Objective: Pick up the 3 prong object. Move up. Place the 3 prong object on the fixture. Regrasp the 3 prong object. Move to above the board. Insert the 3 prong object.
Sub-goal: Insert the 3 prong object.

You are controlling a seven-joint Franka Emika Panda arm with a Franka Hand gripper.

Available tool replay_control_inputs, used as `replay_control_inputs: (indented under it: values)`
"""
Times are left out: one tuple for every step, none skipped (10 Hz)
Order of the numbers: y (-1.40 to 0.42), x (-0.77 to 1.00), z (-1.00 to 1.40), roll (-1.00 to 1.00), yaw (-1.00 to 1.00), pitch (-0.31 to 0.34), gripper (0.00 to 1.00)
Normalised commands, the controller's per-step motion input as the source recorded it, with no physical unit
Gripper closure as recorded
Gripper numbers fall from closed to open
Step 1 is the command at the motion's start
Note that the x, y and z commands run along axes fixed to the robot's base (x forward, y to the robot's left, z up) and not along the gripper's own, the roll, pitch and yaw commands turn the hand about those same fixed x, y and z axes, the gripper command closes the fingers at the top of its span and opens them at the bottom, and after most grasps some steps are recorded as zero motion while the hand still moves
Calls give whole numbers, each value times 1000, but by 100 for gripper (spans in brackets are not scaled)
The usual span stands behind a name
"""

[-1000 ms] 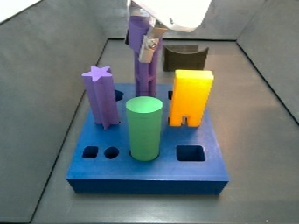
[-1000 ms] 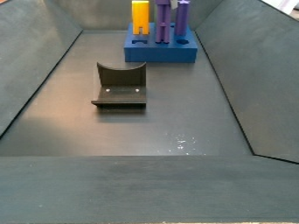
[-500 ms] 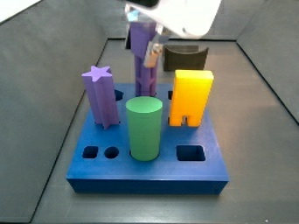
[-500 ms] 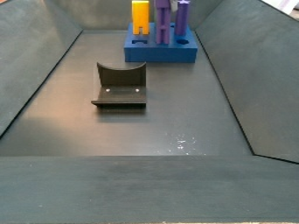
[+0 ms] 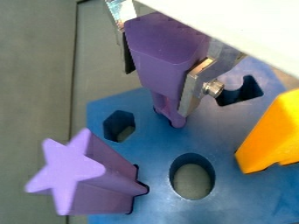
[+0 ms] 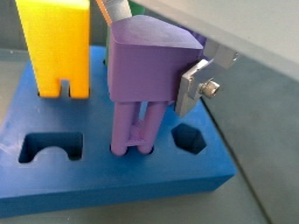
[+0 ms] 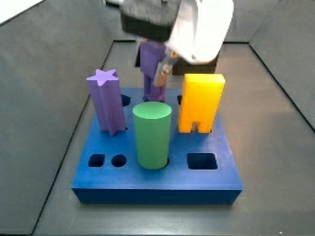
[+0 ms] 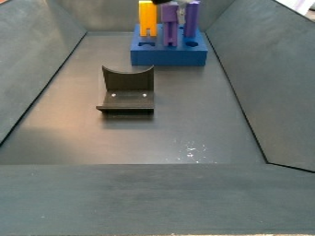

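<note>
My gripper is shut on the 3 prong object, a light-purple block held upright with its prongs pointing down. In a wrist view the prongs reach into a hole in the blue board. One silver finger presses the block's side; the opposite one is hidden there. In a side view the gripper hangs over the back middle of the board. The dark fixture stands apart on the floor with nothing on it.
On the board stand a purple star post, a green cylinder and a yellow block, all close around the held piece. Open holes lie beside the prongs. Grey walls enclose the floor.
The gripper has come straight down with the 3 prong object, pushing its prongs deeper into the board. Nothing else has moved.
</note>
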Motion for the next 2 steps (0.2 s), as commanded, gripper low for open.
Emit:
replay_control_inputs:
  values:
    - [0,0,0,-14,0,0,100]
    - [0,0,0,0,0,0,100]
